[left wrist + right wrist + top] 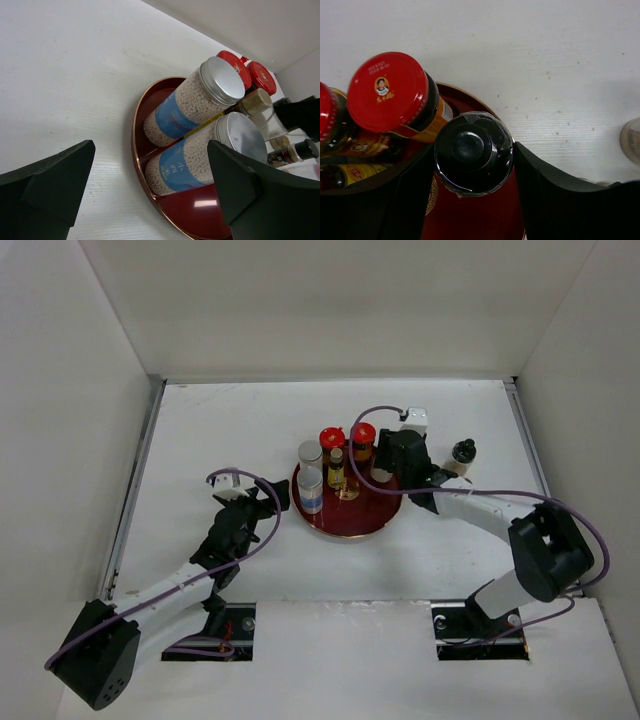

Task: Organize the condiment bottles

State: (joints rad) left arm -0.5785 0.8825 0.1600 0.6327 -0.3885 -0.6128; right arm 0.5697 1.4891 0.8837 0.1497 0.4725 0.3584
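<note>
A round dark-red tray (350, 522) holds two silver-capped, blue-labelled cylinders (311, 486) (197, 100), two red-capped dark jars (363, 434) (392, 95) and a small gold-capped bottle (336, 469). My right gripper (386, 472) (472, 165) is shut on a black-capped glass bottle (472, 150), upright over the tray's right edge beside a red-capped jar. Another black-capped bottle (461, 455) stands on the table to the right. My left gripper (268, 498) (150, 190) is open and empty, just left of the tray, facing the cylinders. No pink shaker is in view.
The white table (230, 430) is walled at the back and on both sides. The right arm (480, 508) reaches across the table's right side to the tray. A pale round object (632, 140) shows at the right edge of the right wrist view.
</note>
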